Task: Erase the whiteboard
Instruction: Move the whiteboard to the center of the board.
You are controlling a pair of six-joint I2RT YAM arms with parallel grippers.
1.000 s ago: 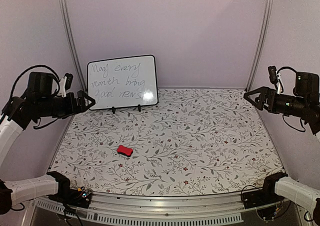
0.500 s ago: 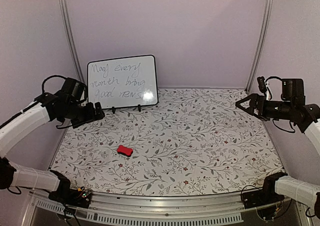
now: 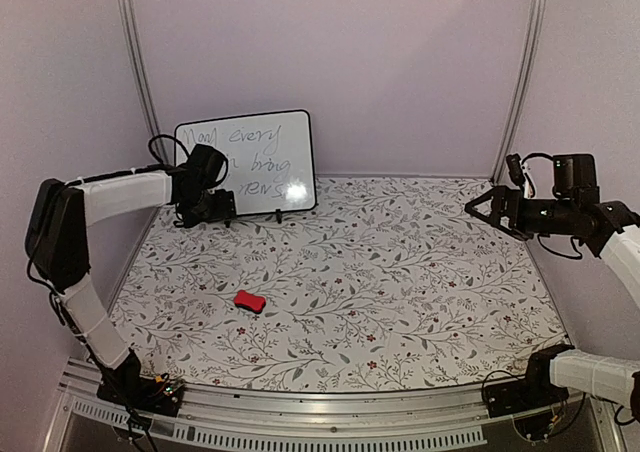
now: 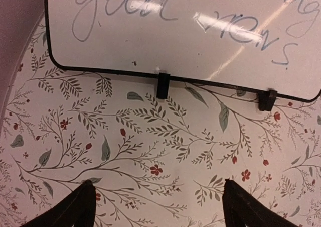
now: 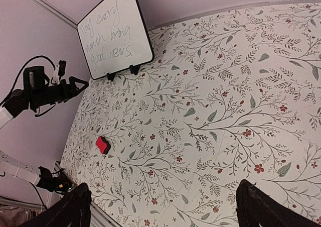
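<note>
Looking at the enclosure first: pale lilac walls [image 3: 400,62] on three sides, with a bare aluminium post [image 3: 135,62] in the far-left corner and another [image 3: 520,72] in the far-right one. The table [image 3: 420,272] wears a white cover printed with grey sprigs and small red flowers, and a slotted metal rail [image 3: 330,414] runs along its near edge. We see the whiteboard [image 3: 270,147] at the far-left corner, propped up and leaning back toward the wall, with grey handwriting across it; "good news" reads clearly on the bottom line in the left wrist view [image 4: 175,41], with glare streaks over it. The left arm reaches across the board's lower-left part, hiding some of the text from above. The left gripper [image 3: 215,210] sits low, just in front of the board's bottom edge; whether it touches the frame we cannot tell. From its own camera [image 4: 156,187] the fingers are spread wide, with only tablecloth between them. The right gripper [image 3: 478,210] hangs above the table's right side, well apart from the board, pointing left; its wrist view [image 5: 163,187] shows the fingers spread wide and gripping nothing. The red eraser [image 3: 250,301] lies flat on the cloth at left-centre, apart from both arms. Two small black feet [image 4: 163,86] [image 4: 267,99] clip the board's lower frame and rest on the cloth.
</note>
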